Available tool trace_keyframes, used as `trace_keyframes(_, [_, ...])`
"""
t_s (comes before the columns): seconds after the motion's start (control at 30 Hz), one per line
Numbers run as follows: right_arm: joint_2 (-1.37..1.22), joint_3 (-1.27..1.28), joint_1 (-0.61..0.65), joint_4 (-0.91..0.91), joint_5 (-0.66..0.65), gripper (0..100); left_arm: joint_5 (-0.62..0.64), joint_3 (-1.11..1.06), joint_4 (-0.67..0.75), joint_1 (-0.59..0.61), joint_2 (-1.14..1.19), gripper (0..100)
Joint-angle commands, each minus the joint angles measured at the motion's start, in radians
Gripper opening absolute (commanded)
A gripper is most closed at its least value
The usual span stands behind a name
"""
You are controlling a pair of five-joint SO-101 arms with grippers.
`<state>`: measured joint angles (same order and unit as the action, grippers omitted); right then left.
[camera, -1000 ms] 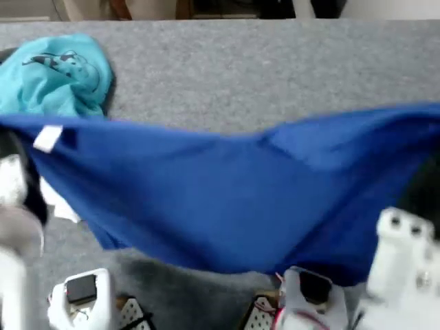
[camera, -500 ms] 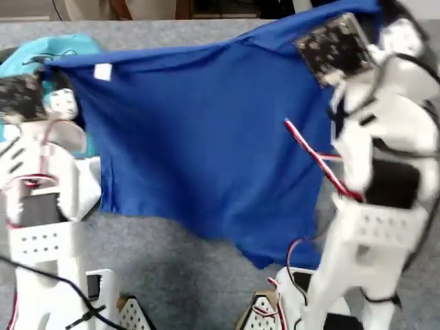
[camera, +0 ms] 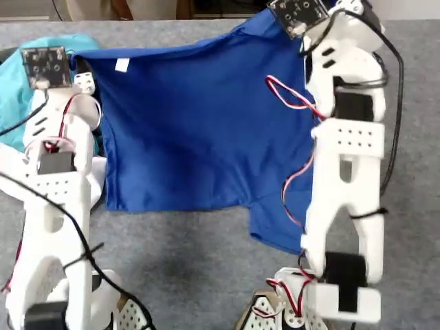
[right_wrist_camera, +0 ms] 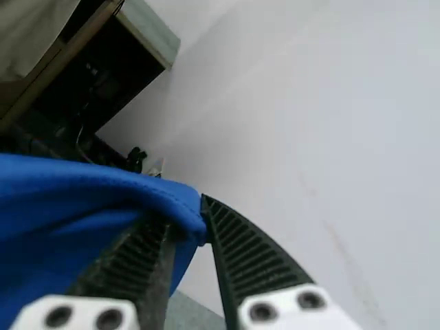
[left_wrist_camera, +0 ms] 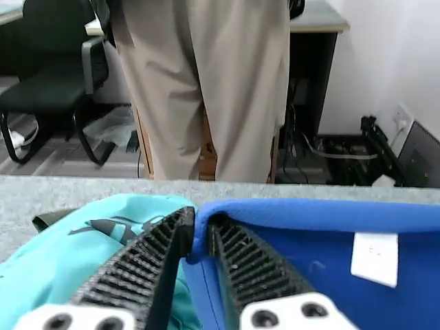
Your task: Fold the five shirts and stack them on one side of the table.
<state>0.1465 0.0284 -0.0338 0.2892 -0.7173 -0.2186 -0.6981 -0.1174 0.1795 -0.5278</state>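
Observation:
A blue shirt [camera: 199, 124] is stretched across the far half of the grey table [camera: 206, 275] between the two arms. My left gripper [left_wrist_camera: 196, 223] is shut on the blue shirt's [left_wrist_camera: 309, 247] edge near its white label [left_wrist_camera: 375, 258], at the far left in the high view. My right gripper [right_wrist_camera: 185, 220] is shut on the blue shirt's [right_wrist_camera: 75, 213] other far corner and is raised at the far right of the table. A turquoise shirt [camera: 14, 96] lies crumpled at the far left, beside the left gripper; it is the turquoise shirt [left_wrist_camera: 75, 247] under the left fingers.
The two white arms [camera: 344, 172] stand over the near half of the table, their bases at the near edge. A person in beige trousers [left_wrist_camera: 206, 82] stands behind the table's far edge, with a black chair [left_wrist_camera: 48, 75] to one side.
Both arms swung from the near side to the far side, carrying the blue shirt's edge with them. The shirt went from a hanging band to being spread over the table.

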Motion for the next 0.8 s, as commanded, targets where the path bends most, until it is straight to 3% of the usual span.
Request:
trace_keyframes(0.0, [-0.054,-0.067,0.007,-0.029,-0.006,0.2,-0.005,0.077,0.029,-0.009,0.067,2])
trace_keyframes(0.13, [-0.074,-0.067,-0.004,0.068,-0.005,0.2,-0.005,0.072,0.023,-0.012,0.120,2])
trace_keyframes(0.27, [-0.016,-0.120,-0.007,0.393,-0.005,0.2,-0.005,0.060,-0.021,-0.006,0.122,2])
trace_keyframes(0.47, [0.081,-0.202,-0.016,0.799,-0.103,0.2,-0.005,0.101,-0.305,-0.028,0.120,2])
trace_keyframes(0.77, [0.197,-0.042,-0.073,1.030,-0.236,0.2,-0.006,0.054,-0.651,-0.098,0.120,2])
